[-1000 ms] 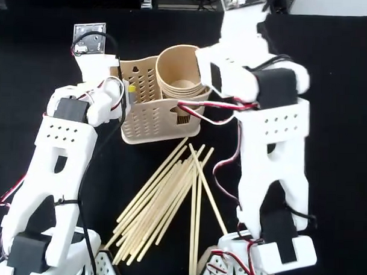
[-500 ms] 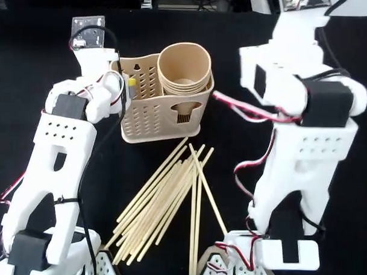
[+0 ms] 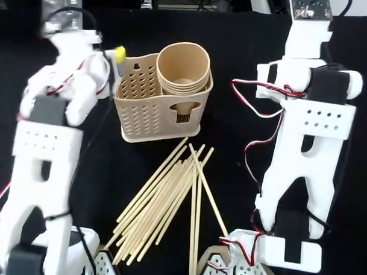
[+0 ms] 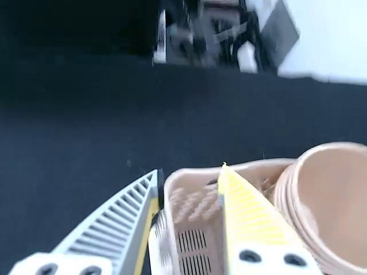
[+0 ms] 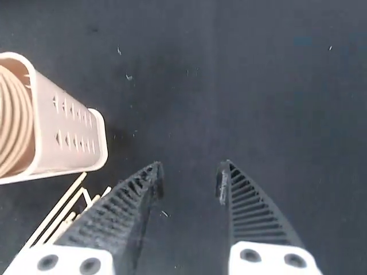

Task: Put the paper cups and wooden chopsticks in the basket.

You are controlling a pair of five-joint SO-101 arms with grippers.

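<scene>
Basket [image 3: 149,121], just the one, sits mid-table, and the left gripper [image 4: 189,170] hangs part open astride its end wall, one jaw inside, one outside. The right gripper [image 5: 190,166], parted and empty, hovers over the bare black table [image 5: 275,69] beside the basket's other end. Paper cups [image 3: 183,65]: one nested stack, four or five rims, standing in a compartment, so that step looks done. Wooden chopsticks [image 3: 169,200] come next, I'd say. They lie in a loose fan in front of the basket, roughly fifteen, too overlapped to count exactly. Those thin sticks call for a low pinch.
</scene>
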